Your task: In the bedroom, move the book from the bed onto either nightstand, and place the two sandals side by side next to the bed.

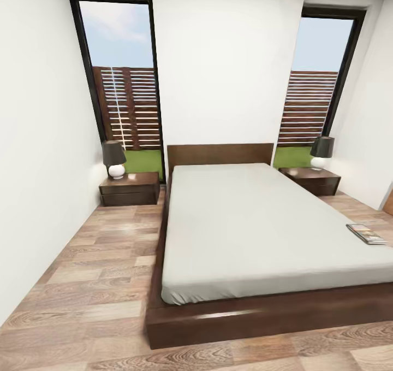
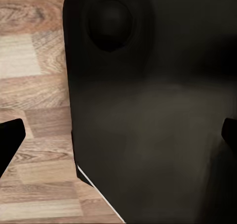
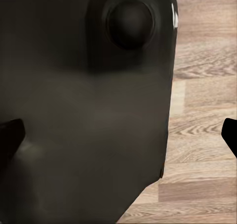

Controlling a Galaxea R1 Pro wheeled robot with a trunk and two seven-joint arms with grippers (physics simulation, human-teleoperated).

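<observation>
Bedroom walls [image 1: 224,59] enclose the bed [image 1: 262,234], its grey mattress bare except for the book [image 1: 366,233] lying flat at the right edge. One nightstand [image 1: 130,188] stands on each side of the headboard, the other [image 1: 311,180] on the right, each with a lamp [image 1: 114,159]. Left gripper [image 2: 118,135] and right gripper [image 3: 118,135] both hang spread open over plank floor [image 2: 29,85], beside a dark robot body [image 2: 158,110], well apart from the book.

No legible text anywhere, not even on the book [image 1: 366,233] cover.
</observation>
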